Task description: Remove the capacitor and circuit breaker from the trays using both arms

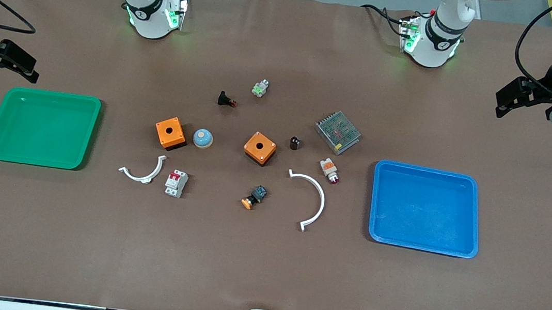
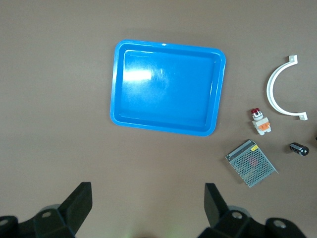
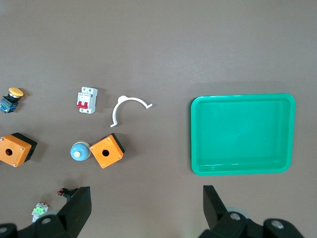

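Note:
The capacitor (image 1: 295,143), a tiny dark stubby cylinder, stands mid-table between an orange box and a mesh-covered unit; it also shows in the left wrist view (image 2: 298,148). The breaker (image 1: 176,183), a grey-white block with a red switch, lies nearer the front camera beside a small white arc; it also shows in the right wrist view (image 3: 86,100). My left gripper (image 1: 508,98) hangs open and empty, high over the left arm's end of the table (image 2: 147,193). My right gripper (image 1: 16,63) hangs open and empty, high over the right arm's end (image 3: 146,194).
An empty blue tray (image 1: 426,208) and an empty green tray (image 1: 40,127) lie at either end. Two orange boxes (image 1: 171,133) (image 1: 259,148), a blue dome (image 1: 202,138), a mesh unit (image 1: 338,132), a white-orange indicator (image 1: 329,170), an orange-capped button (image 1: 254,198) and a large white arc (image 1: 315,201) lie mid-table.

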### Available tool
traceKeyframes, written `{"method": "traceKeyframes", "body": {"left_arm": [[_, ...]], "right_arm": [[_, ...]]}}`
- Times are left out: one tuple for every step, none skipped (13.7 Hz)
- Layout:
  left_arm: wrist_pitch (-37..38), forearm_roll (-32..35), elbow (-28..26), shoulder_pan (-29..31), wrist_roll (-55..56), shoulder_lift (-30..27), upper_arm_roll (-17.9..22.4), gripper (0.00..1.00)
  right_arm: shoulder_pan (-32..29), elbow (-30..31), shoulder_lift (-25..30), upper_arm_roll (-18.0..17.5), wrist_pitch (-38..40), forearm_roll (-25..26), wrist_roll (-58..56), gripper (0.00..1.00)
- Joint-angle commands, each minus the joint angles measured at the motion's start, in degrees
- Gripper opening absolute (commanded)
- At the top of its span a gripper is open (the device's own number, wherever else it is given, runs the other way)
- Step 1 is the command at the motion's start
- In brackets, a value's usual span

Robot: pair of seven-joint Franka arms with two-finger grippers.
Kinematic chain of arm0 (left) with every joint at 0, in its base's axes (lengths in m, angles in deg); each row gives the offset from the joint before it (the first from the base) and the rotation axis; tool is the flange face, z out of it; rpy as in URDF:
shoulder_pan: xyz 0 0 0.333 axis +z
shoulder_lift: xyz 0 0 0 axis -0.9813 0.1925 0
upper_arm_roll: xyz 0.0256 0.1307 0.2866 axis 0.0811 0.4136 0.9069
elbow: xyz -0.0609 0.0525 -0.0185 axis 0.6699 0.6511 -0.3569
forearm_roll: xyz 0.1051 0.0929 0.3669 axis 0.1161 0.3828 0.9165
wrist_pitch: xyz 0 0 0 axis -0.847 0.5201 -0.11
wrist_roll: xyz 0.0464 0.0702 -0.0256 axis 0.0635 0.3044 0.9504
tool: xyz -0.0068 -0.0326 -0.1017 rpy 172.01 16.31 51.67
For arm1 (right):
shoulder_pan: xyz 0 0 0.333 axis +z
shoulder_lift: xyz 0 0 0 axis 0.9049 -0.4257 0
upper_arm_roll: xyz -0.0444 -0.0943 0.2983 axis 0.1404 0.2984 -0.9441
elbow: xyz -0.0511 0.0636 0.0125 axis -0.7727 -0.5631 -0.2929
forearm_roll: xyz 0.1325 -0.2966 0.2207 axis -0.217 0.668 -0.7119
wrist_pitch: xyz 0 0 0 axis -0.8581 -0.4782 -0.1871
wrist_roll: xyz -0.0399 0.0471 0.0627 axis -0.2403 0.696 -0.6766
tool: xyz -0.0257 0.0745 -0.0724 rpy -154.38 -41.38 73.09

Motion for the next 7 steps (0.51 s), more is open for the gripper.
{"method": "traceKeyframes", "body": {"left_arm": [[0.5, -0.7, 0.2, 0.4, -1.0, -0.8, 0.4, 1.00], [0.6, -0.7, 0.7, 0.4, -0.8, -0.7, 0.4, 1.00], [1.1, -0.7, 0.9, 0.4, -0.9, -0.8, 0.4, 1.00], [2.1, -0.7, 1.5, 0.3, -0.9, -0.8, 0.4, 1.00], [2.9, -0.7, 1.7, 0.3, -0.9, -0.8, 0.4, 1.00], [3.1, -0.7, 1.7, 0.3, -0.9, -1.0, 0.4, 1.00], [3.4, -0.7, 1.8, 0.3, -0.9, -1.0, 0.4, 1.00]], "right_arm": [[-0.2, 0.3, 0.4, -0.1, 0.2, 0.3, -0.6, 1.00], [-0.1, 0.3, 0.4, -0.1, 0.3, 0.3, -0.6, 1.00], [-0.1, 0.3, 0.4, -0.1, 0.3, 0.3, -0.6, 1.00], [-0.2, 0.3, 0.4, -0.1, 0.2, 0.3, -0.6, 1.00], [-0.1, 0.3, 0.4, -0.1, 0.2, 0.3, -0.6, 1.00], [-0.1, 0.3, 0.4, -0.1, 0.2, 0.3, -0.6, 1.00], [-0.1, 0.4, 0.4, -0.1, 0.2, 0.3, -0.6, 1.00]]}}
